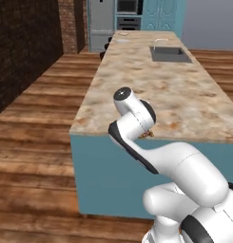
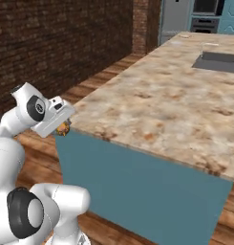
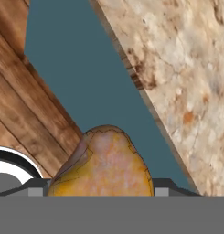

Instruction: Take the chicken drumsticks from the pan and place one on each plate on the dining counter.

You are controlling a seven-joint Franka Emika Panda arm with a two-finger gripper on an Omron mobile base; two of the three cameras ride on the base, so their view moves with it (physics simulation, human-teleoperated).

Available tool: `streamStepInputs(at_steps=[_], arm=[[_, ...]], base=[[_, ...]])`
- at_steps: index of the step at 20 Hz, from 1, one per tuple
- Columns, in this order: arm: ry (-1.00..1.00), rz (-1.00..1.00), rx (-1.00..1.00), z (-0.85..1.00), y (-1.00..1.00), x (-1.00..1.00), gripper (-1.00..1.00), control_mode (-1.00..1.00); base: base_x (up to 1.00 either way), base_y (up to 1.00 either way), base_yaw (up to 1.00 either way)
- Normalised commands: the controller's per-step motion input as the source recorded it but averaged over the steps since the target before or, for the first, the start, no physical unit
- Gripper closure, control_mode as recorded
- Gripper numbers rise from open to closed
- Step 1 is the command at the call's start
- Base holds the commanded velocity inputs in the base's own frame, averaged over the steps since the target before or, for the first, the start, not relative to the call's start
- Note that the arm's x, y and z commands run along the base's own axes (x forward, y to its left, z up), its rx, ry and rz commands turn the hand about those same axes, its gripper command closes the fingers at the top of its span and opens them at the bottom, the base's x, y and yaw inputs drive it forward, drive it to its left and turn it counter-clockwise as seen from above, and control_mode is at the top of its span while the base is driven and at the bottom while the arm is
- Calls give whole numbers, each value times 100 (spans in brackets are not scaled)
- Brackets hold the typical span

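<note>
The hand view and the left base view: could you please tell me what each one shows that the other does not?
Hand view: a golden-brown chicken drumstick close up between the jaws, above the wooden floor.

Left base view: the built-in sink far along the dining counter, the brick wall, and the white arm.

Both: the counter's marble top and its teal base.

The gripper [image 2: 64, 127] hung just off the near corner of the dining counter [image 2: 156, 103], clamped on a golden-brown chicken drumstick [image 2: 63, 128] that peeked out beneath the hand. A sink [image 2: 218, 62] sat sunk into the top toward the far end.
</note>
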Motion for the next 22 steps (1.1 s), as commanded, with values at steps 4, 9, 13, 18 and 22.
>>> streamStepInputs(at_steps=[4, 9, 13, 18, 22], arm=[[0, 0, 0, 0, 0, 0, 100, 100], [0, 0, 0, 0, 0, 0, 100, 100], [0, 0, 0, 0, 0, 0, 100, 100], [0, 0, 0, 0, 0, 0, 100, 100], [0, 0, 0, 0, 0, 0, 100, 100]], base=[[23, 100, -48], [11, 100, -46], [0, 100, -29], [0, 100, -15], [5, 100, -17]])
